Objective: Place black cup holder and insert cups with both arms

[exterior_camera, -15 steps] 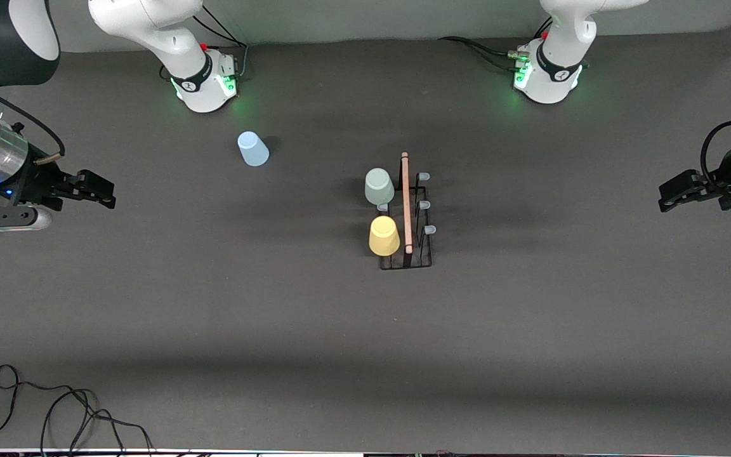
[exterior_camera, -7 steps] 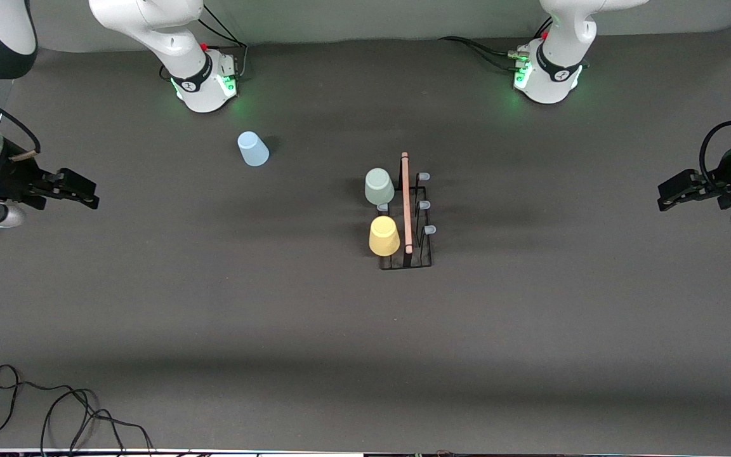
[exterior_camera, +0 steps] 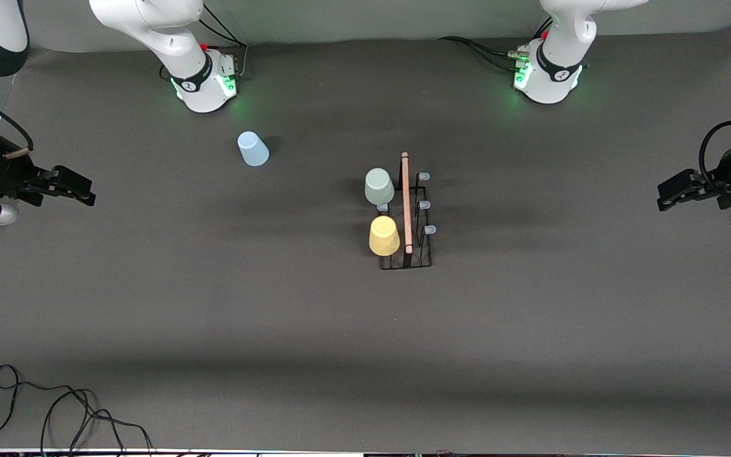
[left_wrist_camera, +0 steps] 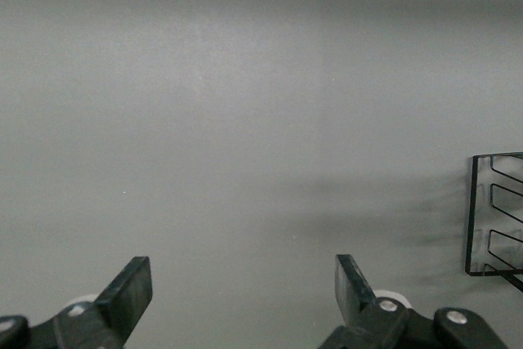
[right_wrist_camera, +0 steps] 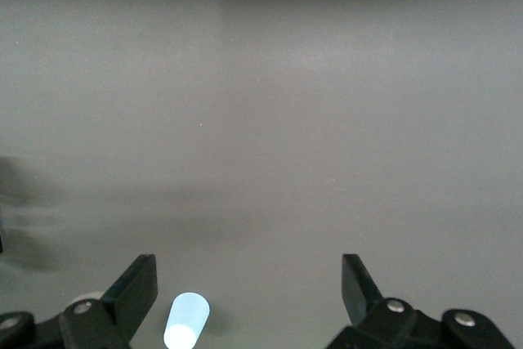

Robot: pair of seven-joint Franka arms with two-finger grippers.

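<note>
The black cup holder stands mid-table, its wooden rod handle along the top. A pale green cup and a yellow cup sit upside down on pegs on the side toward the right arm's end. Its wire end shows in the left wrist view. The light blue cup stands upside down on the table near the right arm's base; it also shows in the right wrist view. My right gripper is open and empty, up at the right arm's end. My left gripper is open and empty, up at the left arm's end.
The holder's three pegs toward the left arm's end carry no cups, for example the middle peg. A loose black cable lies at the table corner nearest the front camera, at the right arm's end.
My right gripper has drawn back toward the right arm's end of the table and risen slightly. My left gripper has barely moved. The cups and holder have not moved.
</note>
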